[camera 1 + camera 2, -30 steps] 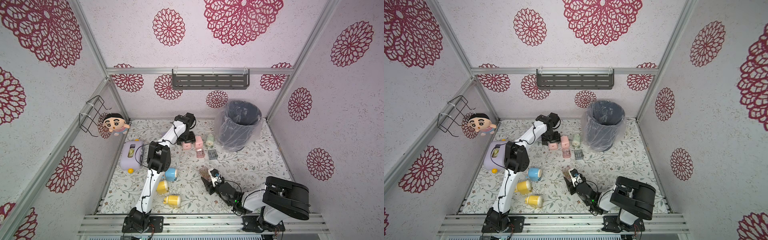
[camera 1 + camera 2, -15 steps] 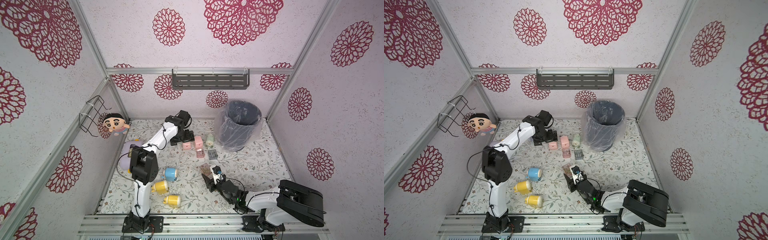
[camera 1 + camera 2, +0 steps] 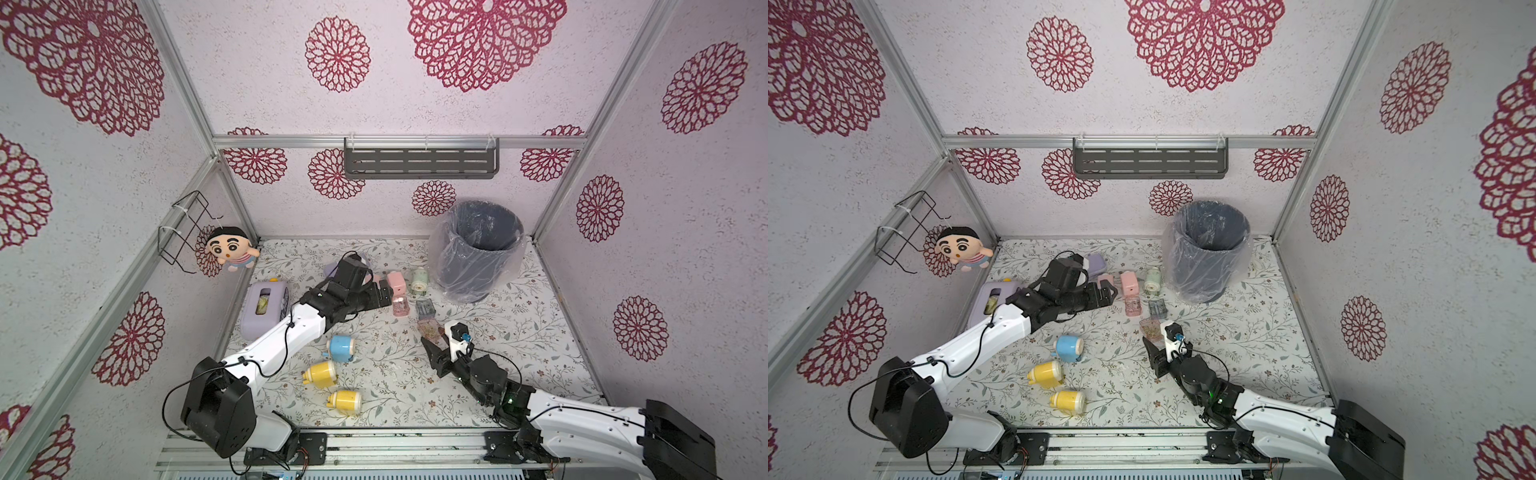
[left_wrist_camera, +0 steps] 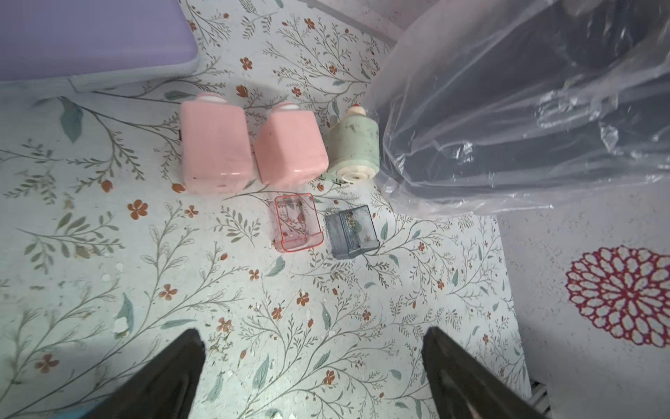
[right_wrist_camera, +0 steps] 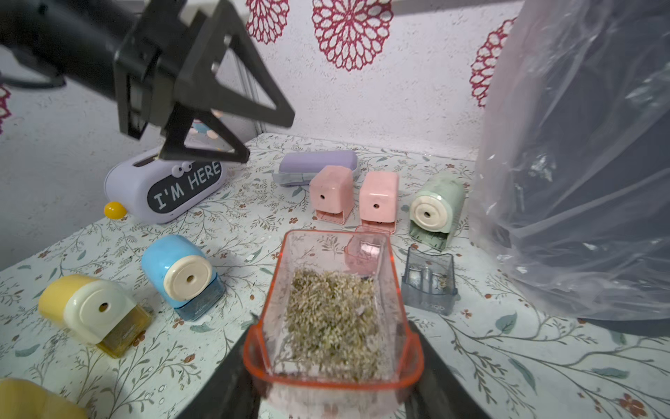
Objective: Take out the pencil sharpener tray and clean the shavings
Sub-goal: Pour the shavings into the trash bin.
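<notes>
My right gripper [image 5: 333,377] is shut on a clear orange-rimmed tray [image 5: 395,290] that holds a heap of tan shavings [image 5: 330,319]. In both top views this tray [image 3: 430,330] hangs just above the table's middle. My left gripper [image 4: 313,348] is open and holds nothing. It hovers in front of two pink pencil sharpeners [image 4: 215,148] [image 4: 290,148] and a green one [image 4: 357,148]. An empty pink tray [image 4: 297,223] and a grey tray [image 4: 351,232] lie on the table before them. In a top view the left gripper [image 3: 384,297] sits beside the pink sharpeners.
A grey bin [image 3: 478,249] with a clear plastic liner stands at the back right. A blue sharpener [image 3: 340,348] and two yellow ones [image 3: 320,374] [image 3: 345,402] lie at the front left. A purple box [image 3: 266,307] stands by the left wall, a purple case [image 3: 1094,264] behind the left arm.
The left gripper has opened, come off a pink sharpener, and has risen higher. The right gripper has carried the tray a little farther from the front edge.
</notes>
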Motion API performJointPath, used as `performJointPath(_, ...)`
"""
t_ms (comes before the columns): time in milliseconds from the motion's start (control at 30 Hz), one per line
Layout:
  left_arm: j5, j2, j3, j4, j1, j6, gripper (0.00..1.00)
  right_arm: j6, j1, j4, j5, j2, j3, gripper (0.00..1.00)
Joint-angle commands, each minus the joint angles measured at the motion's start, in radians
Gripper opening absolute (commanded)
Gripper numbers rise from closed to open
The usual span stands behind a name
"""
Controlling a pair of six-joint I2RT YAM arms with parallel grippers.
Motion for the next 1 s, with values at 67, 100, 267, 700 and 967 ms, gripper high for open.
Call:
performJointPath(67,-0.02,-0.094,-0.155,0.374,-0.012,0.056,0.97,0.021,-0.068,-0.174,-0.008,-0.139,-0.007,0.46)
performJointPath(100,-0.026,-0.105,-0.186,0.416,-0.016,0.079,0.97,0.022,-0.08,-0.198,-0.01,-0.157,0.001,0.45)
performJointPath(267,-0.033,-0.139,-0.297,0.549,-0.02,0.174,0.97,0.002,-0.118,-0.289,0.008,-0.189,0.063,0.45)
performJointPath(700,-0.084,-0.187,-0.387,0.596,-0.02,0.19,0.97,-0.073,-0.348,-0.533,-0.082,0.128,0.6,0.43)
performJointPath(967,-0.072,-0.198,-0.403,0.614,-0.02,0.181,0.97,-0.088,-0.492,-0.682,-0.101,0.391,0.967,0.41)
